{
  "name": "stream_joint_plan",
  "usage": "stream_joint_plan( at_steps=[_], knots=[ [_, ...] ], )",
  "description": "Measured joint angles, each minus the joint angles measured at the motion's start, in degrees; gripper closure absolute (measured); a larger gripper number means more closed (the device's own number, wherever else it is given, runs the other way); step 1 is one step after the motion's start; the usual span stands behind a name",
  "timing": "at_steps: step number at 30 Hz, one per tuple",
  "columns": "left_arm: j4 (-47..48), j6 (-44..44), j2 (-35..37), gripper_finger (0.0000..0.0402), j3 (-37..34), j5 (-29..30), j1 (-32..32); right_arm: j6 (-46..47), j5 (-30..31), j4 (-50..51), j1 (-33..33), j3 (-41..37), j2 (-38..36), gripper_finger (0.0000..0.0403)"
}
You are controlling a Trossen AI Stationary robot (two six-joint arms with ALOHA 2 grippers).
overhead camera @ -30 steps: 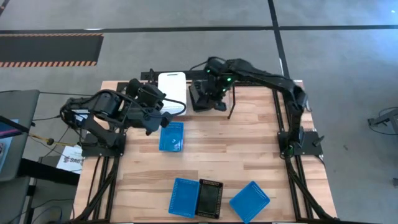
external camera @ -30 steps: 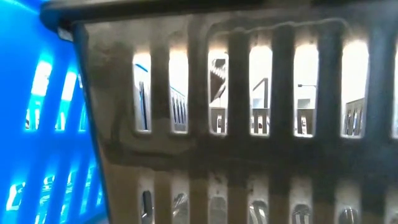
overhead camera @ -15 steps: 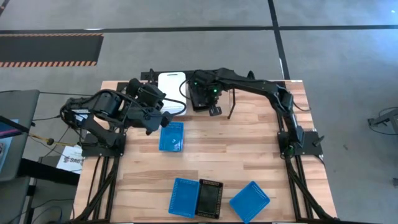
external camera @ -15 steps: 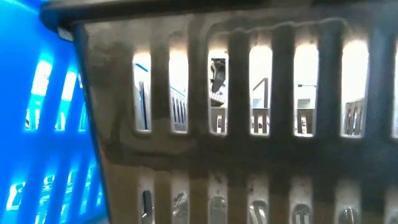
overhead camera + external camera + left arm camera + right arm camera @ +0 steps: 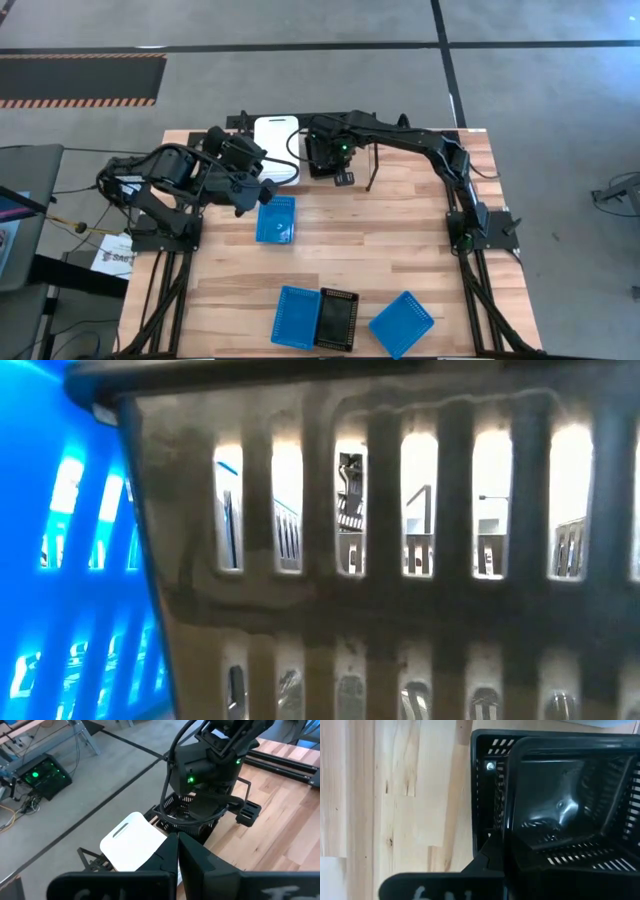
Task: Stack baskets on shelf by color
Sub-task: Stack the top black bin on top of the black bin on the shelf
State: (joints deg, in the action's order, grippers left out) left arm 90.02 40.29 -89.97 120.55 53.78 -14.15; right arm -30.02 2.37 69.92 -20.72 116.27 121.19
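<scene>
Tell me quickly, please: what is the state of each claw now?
Left claw: shut, holding nothing, beside the white board.
Right claw: shut on a black basket, over the shelf.

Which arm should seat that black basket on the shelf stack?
Right. Its gripper is already at the shelf, holding a black basket over the black one sitting there. The left gripper hangs empty between the white board and the nearest blue basket.
</scene>
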Motion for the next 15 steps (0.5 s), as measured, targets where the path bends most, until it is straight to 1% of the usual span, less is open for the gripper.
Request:
stream_joint_plan(
  at_steps=[15],
  knots=[
    [0.0,0.7,0.0,0.0401,0.0,0.0,0.0,4.6,-0.2,-1.0,2.3,0.0,0.0,0.0400]
  ],
)
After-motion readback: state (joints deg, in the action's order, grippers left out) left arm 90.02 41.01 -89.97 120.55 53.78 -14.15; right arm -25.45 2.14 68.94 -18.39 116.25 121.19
